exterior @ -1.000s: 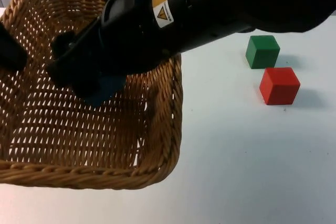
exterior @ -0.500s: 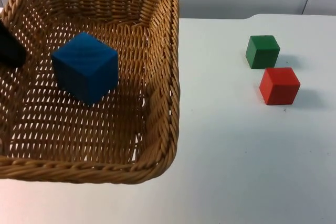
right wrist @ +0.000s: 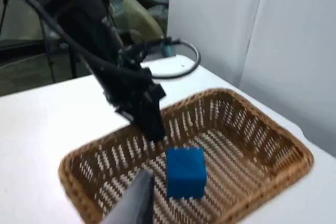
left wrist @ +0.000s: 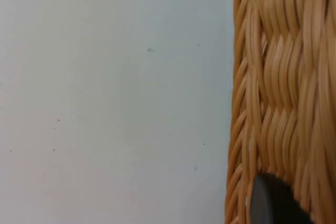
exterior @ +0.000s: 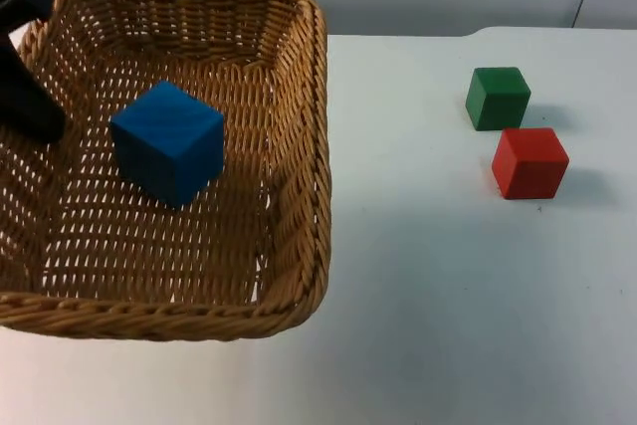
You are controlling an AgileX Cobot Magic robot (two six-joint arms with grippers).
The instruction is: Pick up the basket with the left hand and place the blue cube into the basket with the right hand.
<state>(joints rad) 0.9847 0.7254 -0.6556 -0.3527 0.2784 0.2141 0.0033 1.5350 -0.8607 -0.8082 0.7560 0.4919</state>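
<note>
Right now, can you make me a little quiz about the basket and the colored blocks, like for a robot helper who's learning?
1. True or false: the blue cube lies inside the basket.
2. Which gripper holds the basket's rim? A) left gripper B) right gripper C) neither
3. Fill in: on the table, the green cube stands farther back than the ____ cube, close beside it.

Key: 1 true. 2 A; in the right wrist view the left gripper grips the rim, with the blue cube inside. 3 red.
</note>
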